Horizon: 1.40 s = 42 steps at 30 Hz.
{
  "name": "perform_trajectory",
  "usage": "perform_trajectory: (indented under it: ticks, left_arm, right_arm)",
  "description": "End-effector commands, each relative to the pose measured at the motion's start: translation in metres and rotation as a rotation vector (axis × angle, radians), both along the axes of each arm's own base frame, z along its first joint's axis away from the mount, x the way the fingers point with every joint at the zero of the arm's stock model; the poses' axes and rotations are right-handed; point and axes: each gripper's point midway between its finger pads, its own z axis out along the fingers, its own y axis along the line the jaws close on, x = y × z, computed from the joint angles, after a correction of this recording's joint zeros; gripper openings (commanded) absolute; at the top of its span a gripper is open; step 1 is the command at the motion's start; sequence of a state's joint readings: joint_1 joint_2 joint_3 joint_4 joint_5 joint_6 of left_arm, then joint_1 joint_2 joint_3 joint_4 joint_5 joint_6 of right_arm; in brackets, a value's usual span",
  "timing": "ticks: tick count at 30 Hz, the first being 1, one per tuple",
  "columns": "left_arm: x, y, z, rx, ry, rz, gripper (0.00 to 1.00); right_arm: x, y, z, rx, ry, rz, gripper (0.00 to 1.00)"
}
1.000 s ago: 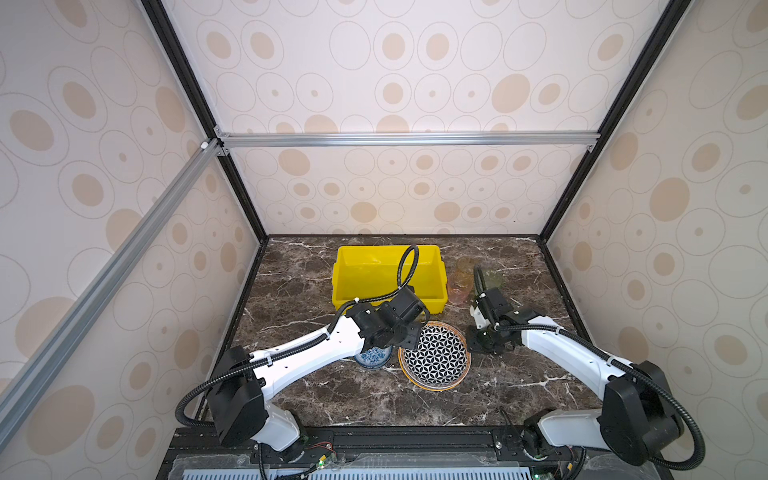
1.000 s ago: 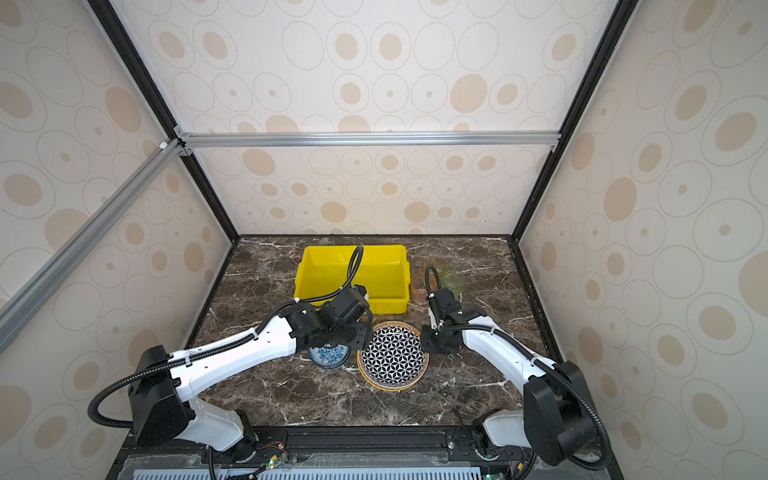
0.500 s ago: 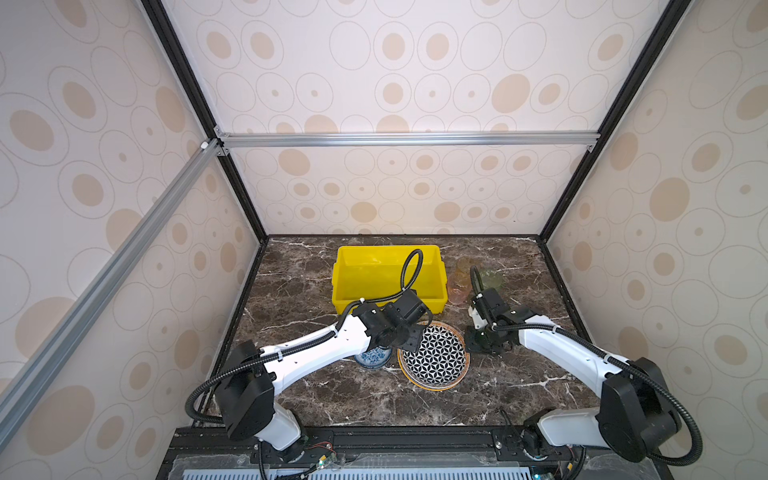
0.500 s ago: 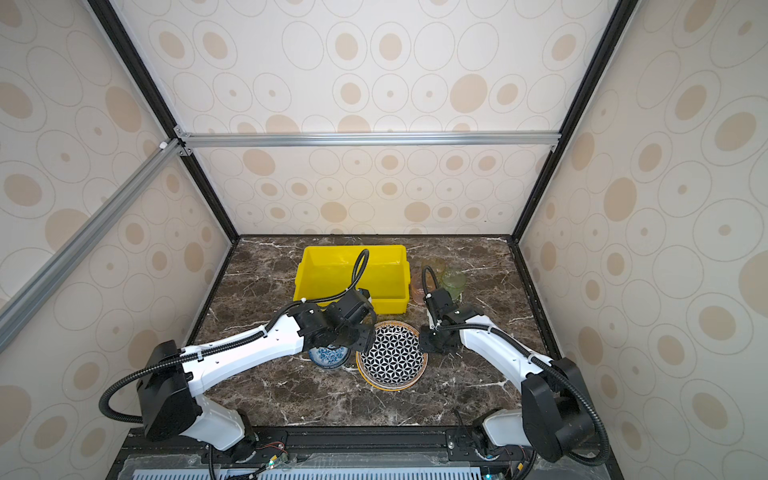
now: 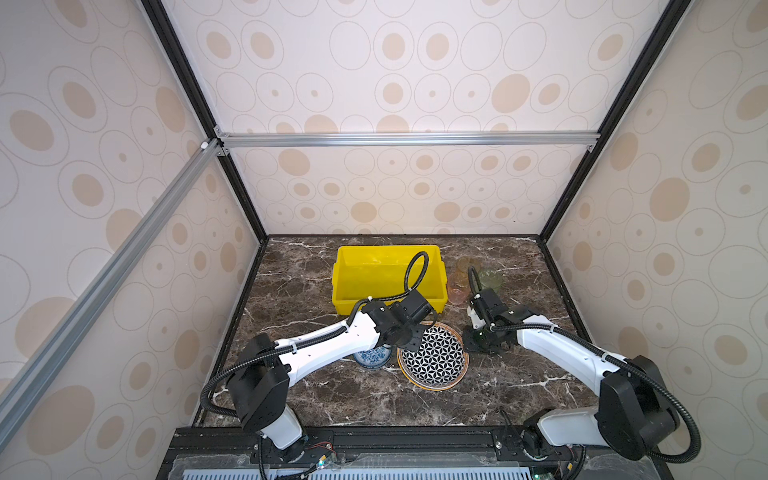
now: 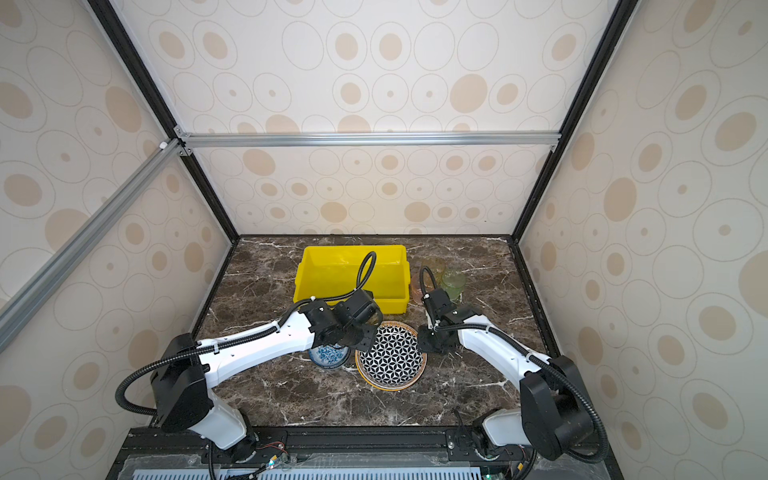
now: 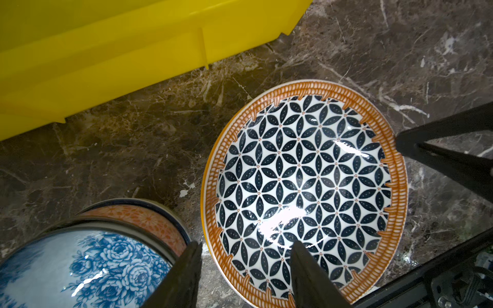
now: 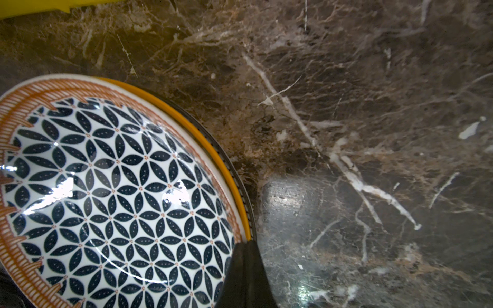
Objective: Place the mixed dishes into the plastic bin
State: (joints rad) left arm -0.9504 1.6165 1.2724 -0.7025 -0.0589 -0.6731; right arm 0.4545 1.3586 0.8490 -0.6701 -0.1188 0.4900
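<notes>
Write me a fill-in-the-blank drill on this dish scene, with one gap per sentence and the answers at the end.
1. The round black-and-white geometric plate has a rim band coloured ____.
2. In both top views the small blue-floral bowl sits to the ____ of that plate.
3. The right pincer, at the plate's edge, has its jaws ____.
4. Beside the bright yellow rectangular plastic bin stand ____ tinted clear cups.

Missing words: orange; left; shut; three.
</notes>
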Motion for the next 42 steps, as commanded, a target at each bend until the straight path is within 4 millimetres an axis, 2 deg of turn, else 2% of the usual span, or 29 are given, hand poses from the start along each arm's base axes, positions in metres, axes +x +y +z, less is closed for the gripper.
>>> perform_trajectory:
  ticks: [1,29,38,42]
  left_arm:
    - [0.004,0.005,0.006,0.073,-0.015,0.008,0.53]
    - [0.011,0.003,-0.023,0.177,0.051,-0.041,0.53]
    - [0.012,0.009,-0.029,0.178,0.074,-0.023,0.51]
    - [0.010,0.007,-0.032,0.142,0.092,-0.023,0.47]
  right_arm:
    - [-0.010,0.000,-0.013,-0.020,0.051,0.001,0.01]
    - [-0.018,0.004,-0.022,0.006,0.073,-0.002,0.01]
    - [-0.018,0.003,-0.019,0.007,0.058,-0.001,0.01]
    - [-0.018,0.004,-0.020,0.010,0.062,0.000,0.01]
